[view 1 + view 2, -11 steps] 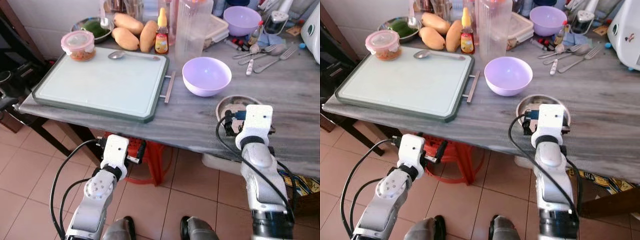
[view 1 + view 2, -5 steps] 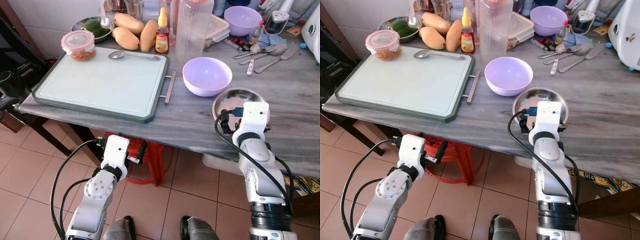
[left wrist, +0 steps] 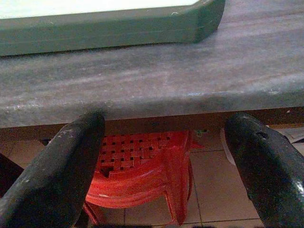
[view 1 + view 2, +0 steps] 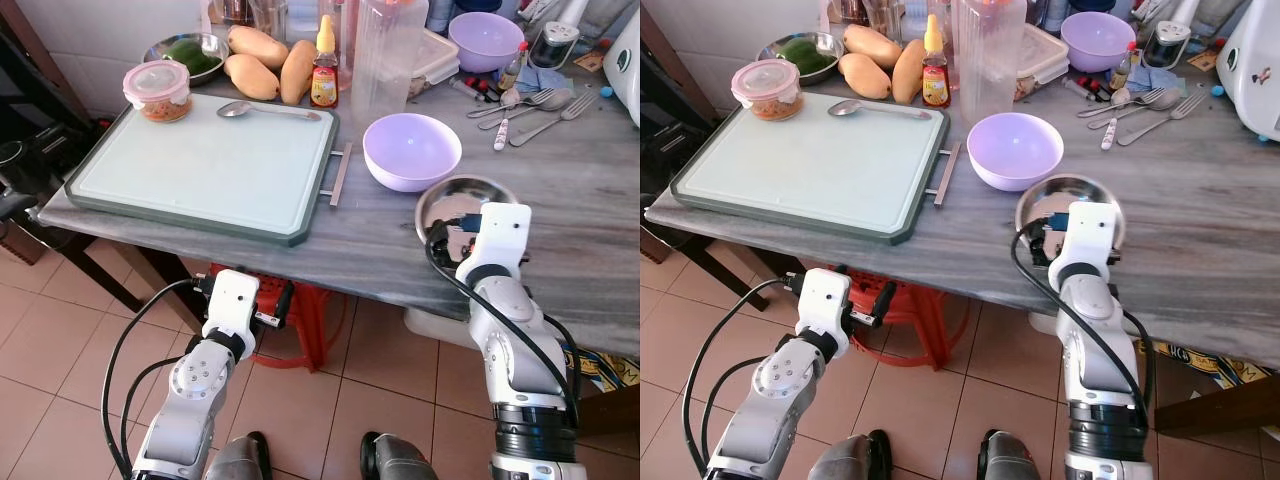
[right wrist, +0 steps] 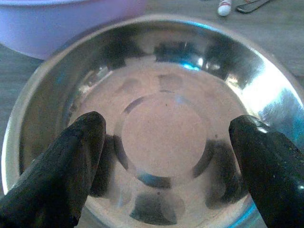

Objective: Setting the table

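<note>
The left claw hangs idle below the tabletop edge, fingers spread wide, holding nothing. Further in, the right claw is down in the steel bowl, pushing it along, fingers wide apart inside its rim — gripping nothing yet. The bowl sits near the front edge, just beside the purple bowl. Beyond lie the green tray and a spoon. Risk: the slick, curved wall could slip the pinch — or nudge the purple bowl.
</note>
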Controlling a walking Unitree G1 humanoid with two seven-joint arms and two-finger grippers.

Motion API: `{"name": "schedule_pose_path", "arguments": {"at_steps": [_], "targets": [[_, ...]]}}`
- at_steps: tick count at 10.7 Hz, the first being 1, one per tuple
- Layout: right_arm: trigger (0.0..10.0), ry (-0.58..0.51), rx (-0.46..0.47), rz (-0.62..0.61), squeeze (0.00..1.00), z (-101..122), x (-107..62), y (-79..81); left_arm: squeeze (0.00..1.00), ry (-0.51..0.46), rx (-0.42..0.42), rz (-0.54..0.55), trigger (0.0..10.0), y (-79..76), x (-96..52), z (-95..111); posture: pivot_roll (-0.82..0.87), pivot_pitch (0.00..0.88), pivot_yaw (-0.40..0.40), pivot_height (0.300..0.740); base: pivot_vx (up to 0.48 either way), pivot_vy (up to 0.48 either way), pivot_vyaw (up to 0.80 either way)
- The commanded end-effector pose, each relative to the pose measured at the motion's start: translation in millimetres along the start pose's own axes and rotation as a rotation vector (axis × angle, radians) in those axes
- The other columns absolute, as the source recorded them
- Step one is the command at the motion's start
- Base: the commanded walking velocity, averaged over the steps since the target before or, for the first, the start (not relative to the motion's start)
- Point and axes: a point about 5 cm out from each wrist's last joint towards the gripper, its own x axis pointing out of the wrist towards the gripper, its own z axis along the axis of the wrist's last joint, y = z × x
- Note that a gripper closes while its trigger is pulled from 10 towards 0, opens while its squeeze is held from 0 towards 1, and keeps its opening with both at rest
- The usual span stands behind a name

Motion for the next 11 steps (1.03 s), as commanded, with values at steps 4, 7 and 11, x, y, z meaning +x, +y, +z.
{"name": "schedule_pose_path", "arguments": {"at_steps": [4, 7, 11], "targets": [[10.0, 0.002, 0.029, 0.031, 0.00, 8, -2.5, 6.1, 0.00, 0.005, 0.002, -0.002, 10.0, -1.4, 1.3, -1, -0.05, 0.169, 0.018, 0.740, 0.000, 0.000, 0.00], [10.0, -0.076, 0.003, 0.046, 0.00, 19, -9.5, 8.9, 0.00, 0.004, 0.003, -0.006, 10.0, -0.8, 2.4, -1, -0.05, 0.166, 0.020, 0.740, 0.000, 0.000, 0.00], [10.0, -0.337, -0.130, 0.074, 0.00, 29, -34.0, 8.4, 0.00, -0.076, -0.037, 0.109, 10.0, 12.2, -2.6, 9, -0.05, 0.173, 0.023, 0.740, 0.000, 0.000, 0.00]]}}
